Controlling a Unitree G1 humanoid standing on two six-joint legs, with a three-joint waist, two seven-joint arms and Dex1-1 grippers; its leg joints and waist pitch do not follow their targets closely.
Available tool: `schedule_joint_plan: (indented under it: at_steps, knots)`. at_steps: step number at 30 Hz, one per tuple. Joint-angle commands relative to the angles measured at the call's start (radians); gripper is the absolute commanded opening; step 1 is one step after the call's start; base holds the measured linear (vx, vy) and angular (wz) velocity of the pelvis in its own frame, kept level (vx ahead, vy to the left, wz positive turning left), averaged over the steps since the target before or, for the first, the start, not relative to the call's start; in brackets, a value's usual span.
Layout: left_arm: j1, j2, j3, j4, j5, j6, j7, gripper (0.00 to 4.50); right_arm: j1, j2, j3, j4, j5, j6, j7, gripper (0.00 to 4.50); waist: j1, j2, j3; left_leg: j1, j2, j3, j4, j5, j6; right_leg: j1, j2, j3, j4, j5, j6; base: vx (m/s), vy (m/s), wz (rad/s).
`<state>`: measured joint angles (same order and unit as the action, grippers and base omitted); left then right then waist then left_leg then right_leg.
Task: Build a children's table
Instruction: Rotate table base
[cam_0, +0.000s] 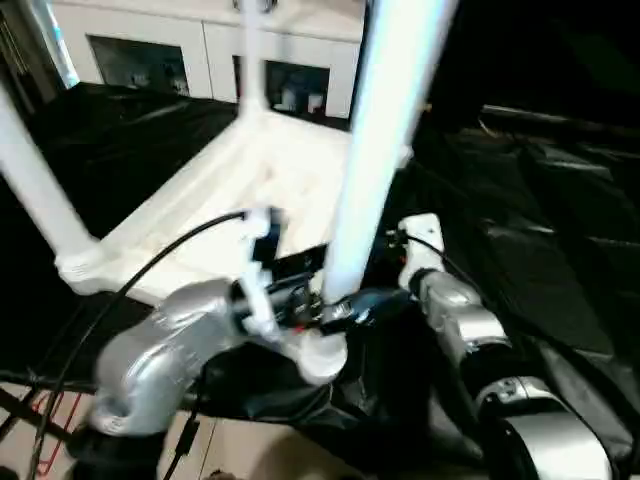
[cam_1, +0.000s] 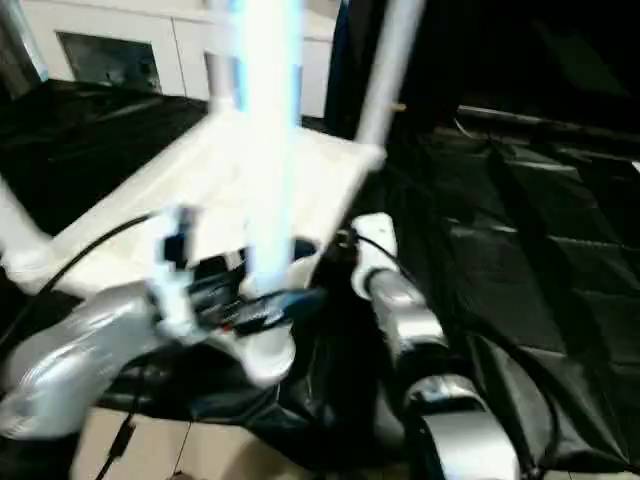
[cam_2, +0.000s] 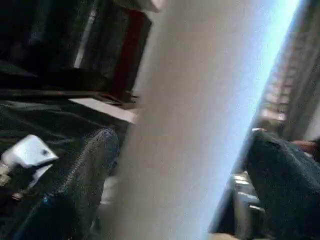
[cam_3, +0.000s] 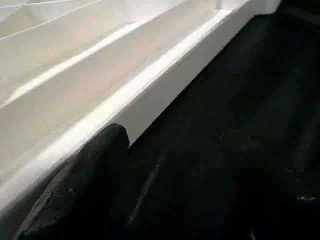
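1. The inverted white tabletop (cam_0: 250, 190) lay ribbed side up on the black cloth (cam_0: 560, 260). Three legs appeared to stand in its sockets already: one at the near-left corner (cam_0: 40, 190), one at the far-left corner (cam_0: 252, 60) and one at the far-right corner (cam_1: 385, 70).

2. The left gripper (cam_0: 330, 310) held the fourth leg (cam_0: 385, 130) close to its lower end, nearly upright and leaning slightly. In the left wrist view its two black fingers (cam_2: 75, 190) stood wide apart, one on each side of the thick tube, bearing on it.

3. The right gripper (cam_3: 85, 185) was at the tabletop's right-hand rim (cam_3: 165, 85), one dark finger just beside the edge. Blur in the head views left it uncertain whether that finger touched the rim; its jaws stood part-way spread on nothing visible.

4. Risk: the grip sat low on a long leg, so the top-heavy tube could pivot between the fingers and tip away from the corner socket.

5. Risk: a leg pushed in off-axis could jam on the socket lip or skid the tabletop over the cloth unless the rim was steadied.

6. Risk: a swinging leg could strike the seated legs.
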<state>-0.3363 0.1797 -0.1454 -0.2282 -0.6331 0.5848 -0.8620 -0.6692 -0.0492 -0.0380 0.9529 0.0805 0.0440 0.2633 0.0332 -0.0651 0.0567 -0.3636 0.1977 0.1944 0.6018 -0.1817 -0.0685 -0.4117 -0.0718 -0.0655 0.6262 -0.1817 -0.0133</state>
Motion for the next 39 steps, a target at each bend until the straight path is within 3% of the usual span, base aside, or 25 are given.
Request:
schedule_joint_plan:
  at_steps: [1,2,4,6,7,11,12,13,15,16,19,20,23,24,25,26,28,29,30,32,34,35,36,37,39]
  knots:
    - [-0.048,-0.021,-0.052,0.065,0.075,-0.055,0.027,4.47,-0.024,0.015,0.009,0.006,0.011,-0.010,0.036,3.53,0.005,0.024,-0.061,0.016,0.027,-0.016,-0.072,-0.283,-0.039,0.039,-0.053,0.050,-0.089,-0.314,-0.121,0.000,0.000,0.00]
    - [-0.052,-0.022,-0.055,0.072,0.082,-0.061,0.029,4.47,-0.024,0.015,0.008,0.008,0.009,-0.011,0.035,3.53,0.002,0.018,-0.064,0.007,0.029,-0.019,-0.074,-0.276,-0.039,0.049,-0.055,0.047,-0.083,-0.288,-0.127,0.000,0.000,0.00]
    - [-0.065,-0.028,-0.076,0.125,0.130,-0.109,0.044,4.47,-0.009,0.015,0.004,-0.015,0.029,0.000,0.098,3.53,-0.001,0.039,-0.066,0.007,0.028,-0.021,-0.073,-0.272,-0.038,0.051,-0.055,0.047,-0.080,-0.239,-0.145,0.000,0.000,0.00]
    - [-0.065,-0.035,-0.085,0.143,0.143,-0.124,0.048,4.47,0.006,0.017,0.000,-0.031,0.039,-0.001,0.118,3.53,-0.002,0.027,-0.070,0.003,0.026,-0.017,-0.070,-0.246,-0.019,0.058,-0.056,0.048,-0.076,-0.196,-0.167,0.000,0.000,0.00]
    - [-0.065,-0.044,-0.090,0.149,0.148,-0.131,0.052,4.47,0.017,0.018,-0.001,-0.045,0.047,0.007,0.133,3.53,0.000,0.039,-0.070,0.005,0.027,-0.015,-0.068,-0.236,-0.011,0.056,-0.057,0.048,-0.081,-0.188,-0.177,0.000,0.000,0.00]
    - [-0.073,-0.089,-0.114,0.174,0.166,-0.153,0.063,4.47,0.067,0.016,0.011,-0.096,0.062,0.021,0.189,3.53,0.003,0.042,-0.070,-0.001,0.028,-0.016,-0.067,-0.208,0.008,0.062,-0.057,0.048,-0.078,-0.166,-0.196,0.000,0.000,0.00]
    - [-0.084,-0.111,-0.110,0.196,0.192,-0.177,0.106,4.47,0.081,0.001,0.001,-0.100,0.048,-0.005,0.152,3.53,0.000,0.034,-0.071,-0.003,0.030,-0.016,-0.068,-0.214,0.005,0.063,-0.057,0.047,-0.081,-0.185,-0.196,0.000,0.000,0.00]
    - [-0.083,-0.113,-0.108,0.199,0.198,-0.184,0.114,4.47,0.084,-0.001,-0.003,-0.101,0.047,-0.010,0.143,3.53,0.004,0.038,-0.070,0.003,0.031,-0.015,-0.068,-0.220,0.003,0.059,-0.058,0.047,-0.083,-0.195,-0.196,0.000,0.000,0.00]
    - [-0.080,-0.101,-0.097,0.207,0.229,-0.216,0.141,4.47,0.088,-0.008,-0.041,-0.116,0.059,-0.013,0.098,3.53,0.007,0.019,-0.068,0.001,0.032,-0.015,-0.069,-0.226,0.006,0.059,-0.058,0.046,-0.086,-0.229,-0.188,0.000,0.000,0.00]
    - [-0.077,-0.063,-0.064,0.225,0.253,-0.253,0.141,4.47,0.084,-0.026,-0.086,-0.138,0.083,-0.019,0.060,3.53,0.012,0.022,-0.066,0.003,0.031,-0.017,-0.070,-0.230,0.007,0.057,-0.061,0.046,-0.088,-0.275,-0.167,0.000,0.000,0.00]
    - [-0.066,-0.034,-0.044,0.217,0.253,-0.251,0.129,4.47,0.093,-0.040,-0.099,-0.175,0.091,-0.004,0.052,3.53,0.015,0.026,-0.064,0.010,0.031,-0.014,-0.070,-0.240,-0.004,0.049,-0.055,0.047,-0.089,-0.281,-0.148,0.000,0.000,0.00]
    - [-0.047,-0.005,-0.035,0.192,0.235,-0.219,0.099,4.47,0.105,-0.056,-0.102,-0.227,0.107,0.013,0.095,3.53,0.016,0.010,-0.062,0.009,0.029,-0.012,-0.071,-0.256,-0.005,0.049,-0.054,0.045,-0.094,-0.323,-0.133,0.000,0.000,0.00]
    - [-0.025,0.048,-0.062,0.174,0.245,-0.189,0.051,4.47,0.122,-0.085,-0.099,-0.276,0.120,0.048,0.151,3.53,0.021,0.018,-0.058,0.013,0.030,-0.015,-0.073,-0.280,-0.008,0.040,-0.058,0.045,-0.102,-0.421,-0.093,0.000,0.000,0.00]
    - [-0.008,0.098,-0.097,0.177,0.282,-0.198,0.018,4.47,0.144,-0.119,-0.079,-0.312,0.121,0.075,0.220,3.53,0.022,0.029,-0.058,0.015,0.030,-0.017,-0.075,-0.292,-0.013,0.038,-0.055,0.044,-0.107,-0.432,-0.088,0.000,0.000,0.00]
    - [0.004,0.128,-0.112,0.171,0.287,-0.179,-0.003,4.47,0.164,-0.147,-0.057,-0.344,0.112,0.084,0.265,3.53,0.021,0.058,-0.060,0.022,0.032,-0.018,-0.077,-0.312,-0.021,0.035,-0.048,0.044,-0.112,-0.394,-0.096,0.000,0.000,0.00]
    - [0.011,0.152,-0.127,0.168,0.286,-0.165,-0.020,4.47,0.183,-0.174,-0.037,-0.374,0.102,0.089,0.300,3.53,0.023,0.049,-0.058,0.016,0.032,-0.020,-0.078,-0.312,-0.021,0.039,-0.049,0.043,-0.106,-0.375,-0.104,0.000,0.000,0.00]
    - [0.017,0.176,-0.157,0.169,0.288,-0.150,-0.046,4.47,0.210,-0.223,-0.020,-0.409,0.094,0.096,0.348,3.53,0.026,0.085,-0.058,0.020,0.030,-0.023,-0.078,-0.337,-0.027,0.042,-0.047,0.042,-0.101,-0.328,-0.139,0.000,0.000,0.00]
    - [0.021,0.202,-0.186,0.172,0.317,-0.165,-0.060,4.47,0.243,-0.261,-0.015,-0.461,0.096,0.108,0.373,3.53,0.035,0.075,-0.059,0.026,0.027,-0.017,-0.074,-0.338,-0.014,0.040,-0.044,0.044,-0.108,-0.320,-0.150,0.000,0.000,0.00]
    - [0.019,0.210,-0.193,0.176,0.331,-0.178,-0.066,4.47,0.254,-0.273,-0.016,-0.488,0.104,0.121,0.382,3.53,0.039,0.079,-0.058,0.027,0.025,-0.013,-0.071,-0.320,0.003,0.039,-0.046,0.050,-0.107,-0.316,-0.164,0.000,0.000,0.00]
    - [0.011,0.227,-0.182,0.203,0.341,-0.188,-0.076,4.47,0.279,-0.297,-0.015,-0.552,0.124,0.155,0.410,3.53,0.040,0.086,-0.062,0.009,0.023,-0.015,-0.069,-0.261,0.014,0.055,-0.051,0.051,-0.100,-0.312,-0.166,0.000,0.000,0.00]
    - [-0.001,0.248,-0.177,0.250,0.370,-0.215,-0.085,4.12,0.308,-0.327,-0.002,-0.599,0.131,0.162,0.456,3.53,0.043,0.077,-0.062,0.008,0.022,-0.013,-0.066,-0.234,0.026,0.052,-0.052,0.050,-0.104,-0.342,-0.145,0.000,0.000,0.00]
    - [-0.006,0.267,-0.180,0.274,0.394,-0.238,-0.092,4.09,0.324,-0.341,0.006,-0.628,0.135,0.181,0.477,3.53,0.046,0.080,-0.063,0.004,0.021,-0.014,-0.066,-0.217,0.028,0.055,-0.054,0.049,-0.105,-0.362,-0.130,0.000,0.000,0.00]
    - [-0.014,0.295,-0.185,0.294,0.409,-0.253,-0.116,3.85,0.342,-0.359,0.024,-0.669,0.141,0.203,0.510,3.53,0.042,0.061,-0.061,0.001,0.020,-0.013,-0.066,-0.210,0.033,0.056,-0.050,0.047,-0.111,-0.389,-0.106,0.000,0.000,0.00]
    - [-0.018,0.314,-0.187,0.305,0.413,-0.258,-0.134,3.85,0.352,-0.369,0.038,-0.697,0.145,0.218,0.531,3.53,0.047,0.069,-0.062,0.002,0.021,-0.017,-0.067,-0.208,0.031,0.056,-0.053,0.046,-0.106,-0.406,-0.097,0.000,0.000,0.00]
    - [-0.035,0.358,-0.193,0.341,0.408,-0.266,-0.196,3.73,0.380,-0.406,0.085,-0.785,0.177,0.273,0.616,3.53,0.047,0.066,-0.063,0.008,0.023,-0.016,-0.068,-0.201,0.037,0.051,-0.054,0.047,-0.111,-0.431,-0.079,0.000,0.000,0.00]
